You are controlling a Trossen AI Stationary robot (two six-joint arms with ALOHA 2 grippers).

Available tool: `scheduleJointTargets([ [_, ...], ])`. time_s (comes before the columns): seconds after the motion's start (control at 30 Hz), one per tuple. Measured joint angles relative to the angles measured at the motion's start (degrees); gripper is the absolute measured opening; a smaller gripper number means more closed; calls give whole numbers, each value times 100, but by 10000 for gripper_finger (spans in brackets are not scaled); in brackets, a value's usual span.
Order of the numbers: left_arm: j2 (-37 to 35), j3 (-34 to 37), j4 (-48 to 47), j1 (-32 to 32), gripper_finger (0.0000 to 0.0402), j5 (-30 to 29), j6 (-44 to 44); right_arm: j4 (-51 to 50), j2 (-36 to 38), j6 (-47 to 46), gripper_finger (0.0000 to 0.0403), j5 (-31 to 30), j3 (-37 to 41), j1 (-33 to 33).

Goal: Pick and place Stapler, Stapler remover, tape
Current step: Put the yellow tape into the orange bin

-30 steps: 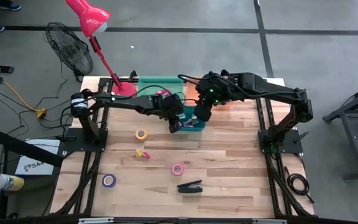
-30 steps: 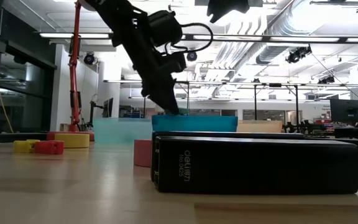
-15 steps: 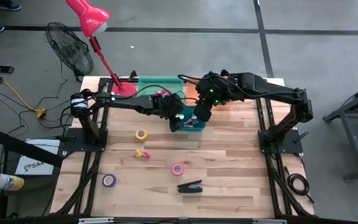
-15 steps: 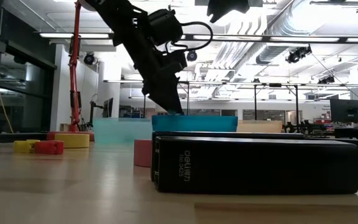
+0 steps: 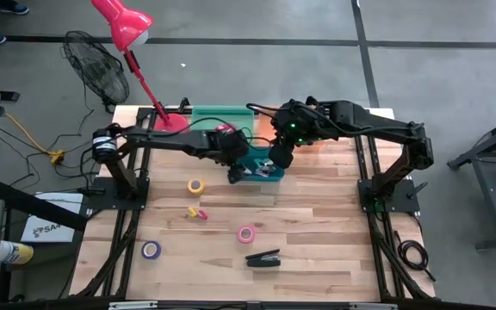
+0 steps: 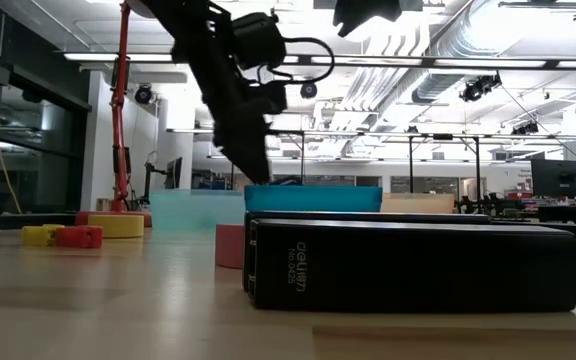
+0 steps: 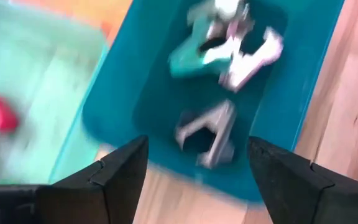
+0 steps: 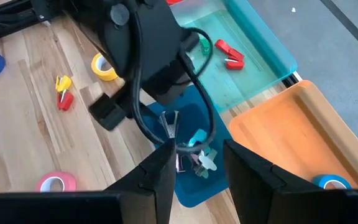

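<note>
The stapler (image 5: 263, 257) lies near the desk's (image 5: 317, 258) front edge, with pink tape (image 5: 246, 233) just beside it and yellow tape (image 5: 196, 186) and purple tape (image 5: 151, 250) farther off. The left tool (image 5: 233, 175), fingers spread and empty, hangs at the blue bin's (image 5: 269, 175) edge; the right tool (image 5: 280, 158), also open, waits above it. The next pick should clear the bin wall before travelling, then descend squarely over the chosen item.

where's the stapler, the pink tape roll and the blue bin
stapler (image 5: 263, 257): high view, middle of its black body.
pink tape roll (image 5: 245, 233): high view, on the pink ring.
blue bin (image 8: 194, 186): right wrist view, bare floor near its wall.
</note>
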State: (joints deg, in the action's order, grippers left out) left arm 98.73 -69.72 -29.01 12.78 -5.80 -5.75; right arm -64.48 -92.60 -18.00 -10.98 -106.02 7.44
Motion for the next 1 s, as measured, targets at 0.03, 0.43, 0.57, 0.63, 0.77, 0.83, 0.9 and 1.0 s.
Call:
scheduleJointTargets([
  [0.03,-56,1,-168,-2,265,-46,-11,-7,0,0,124,0,0,0],
  [0.43,-580,89,-2178,-2,231,-526,-314,-36,0,0,124,-2,0,0],
  [0.57,-711,579,-2202,-2,227,-248,-547,-37,0,0,124,-1,0,0],
  [0.63,-786,869,-2110,-2,227,-203,-797,-36,0,0,124,3,0,0],
  [0.77,-991,1346,-2150,-4,227,-168,-1277,-40,0,0,124,19,0,0],
  [0.83,-1139,1564,-2199,-4,226,-96,-1459,-39,0,0,124,14,0,0],
  [0.9,-1305,1773,-2123,-4,226,-68,-1582,-35,0,0,124,0,0,0],
  [1.0,-1564,2011,-2094,-2,226,-52,-1704,-25,0,0,124,0,0,0],
])
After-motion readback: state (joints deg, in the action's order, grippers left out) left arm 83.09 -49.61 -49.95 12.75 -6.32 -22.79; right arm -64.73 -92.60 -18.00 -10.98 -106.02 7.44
